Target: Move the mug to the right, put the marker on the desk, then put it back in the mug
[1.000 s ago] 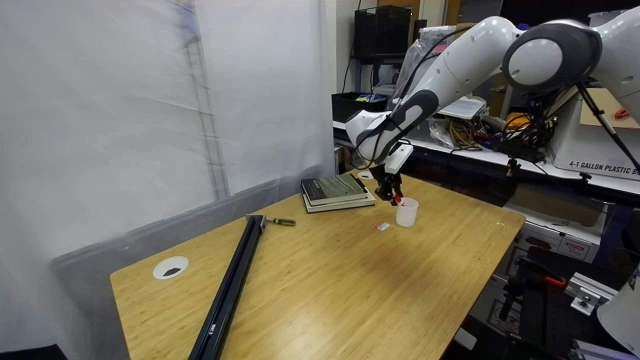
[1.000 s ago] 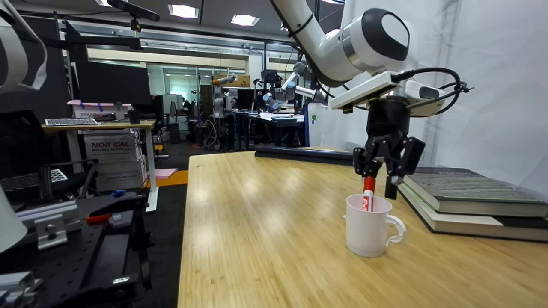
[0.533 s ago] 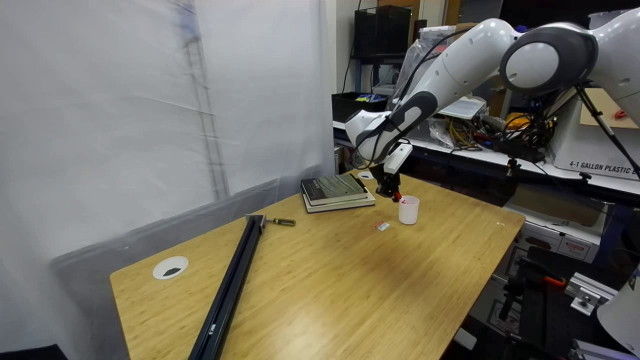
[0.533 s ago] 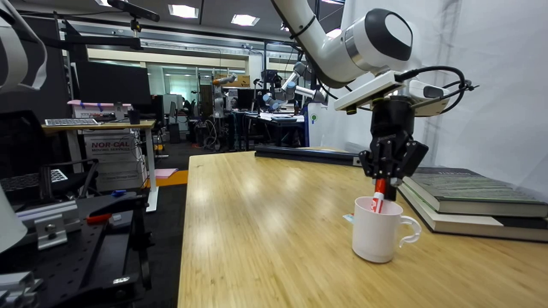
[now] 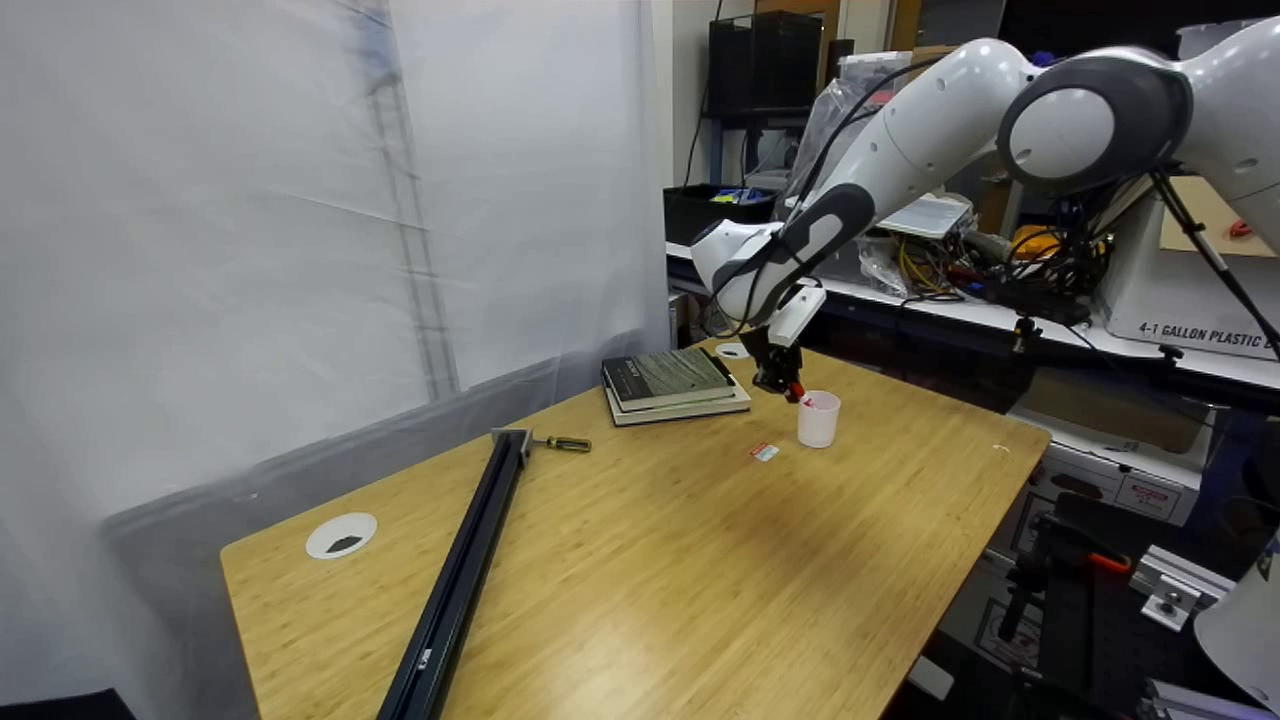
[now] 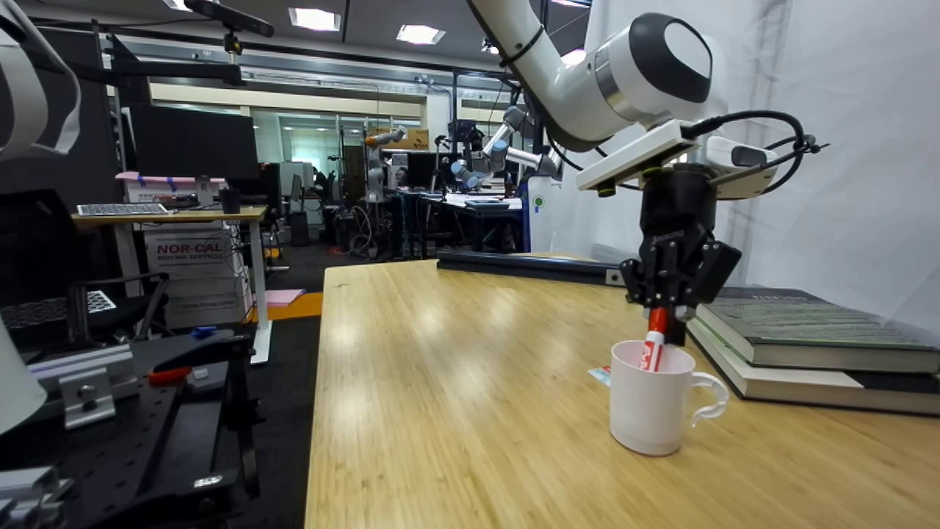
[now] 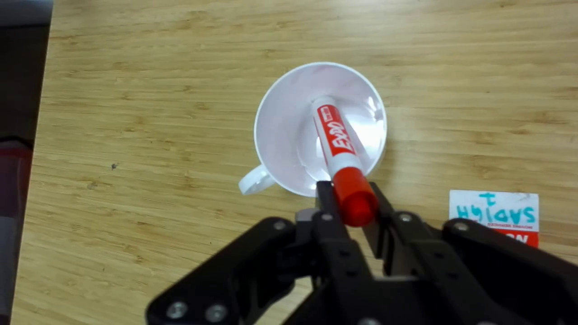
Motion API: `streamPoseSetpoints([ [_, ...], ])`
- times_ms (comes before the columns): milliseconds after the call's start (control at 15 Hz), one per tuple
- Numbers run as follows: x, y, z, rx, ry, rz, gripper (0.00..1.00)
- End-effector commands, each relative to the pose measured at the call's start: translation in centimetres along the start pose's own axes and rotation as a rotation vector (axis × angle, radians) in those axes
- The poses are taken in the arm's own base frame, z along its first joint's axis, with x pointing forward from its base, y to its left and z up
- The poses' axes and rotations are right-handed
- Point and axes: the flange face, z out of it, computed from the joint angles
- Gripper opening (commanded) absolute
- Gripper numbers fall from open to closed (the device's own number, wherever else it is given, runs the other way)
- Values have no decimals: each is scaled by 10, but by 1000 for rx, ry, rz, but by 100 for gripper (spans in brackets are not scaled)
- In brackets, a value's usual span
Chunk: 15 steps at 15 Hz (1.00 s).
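The white mug [image 6: 649, 408] stands upright on the light-wood desk [image 6: 470, 411], its handle [image 6: 709, 393] turned toward the books. Leaning in the mug is a red-and-white marker [image 7: 336, 137]; its lower end is inside and its red cap [image 6: 658, 321] sticks up above the rim. My gripper [image 7: 351, 192] is shut on that cap, a dark finger along either side of it in the wrist view. The jaws sit just above the mug, on the side toward the books, and appear clear of its rim. In an exterior view the mug [image 5: 817, 420] hides most of the marker.
Two stacked books [image 6: 822, 345] lie close beside the gripper. A small card [image 7: 494, 210] lies flat near the mug. Farther along the desk are a long black bar [image 5: 460, 575], a screwdriver [image 5: 567, 444] and a white-ringed cable hole [image 5: 341, 535].
The jaws have closed on the marker's cap. Gripper, marker and mug have shifted together a little, rightward in one exterior view, uncovering the card behind the mug.
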Motion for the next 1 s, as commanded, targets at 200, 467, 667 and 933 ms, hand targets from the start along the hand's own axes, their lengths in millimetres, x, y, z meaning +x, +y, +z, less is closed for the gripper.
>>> streamPoseSetpoints([
  [200, 3, 4, -4, -30, -15, 21, 5],
  [467, 1, 9, -11, -28, -27, 40, 5],
  [667, -2, 20, -30, -36, -38, 86, 5],
  [933, -3, 29, -56, -45, -59, 150, 5],
])
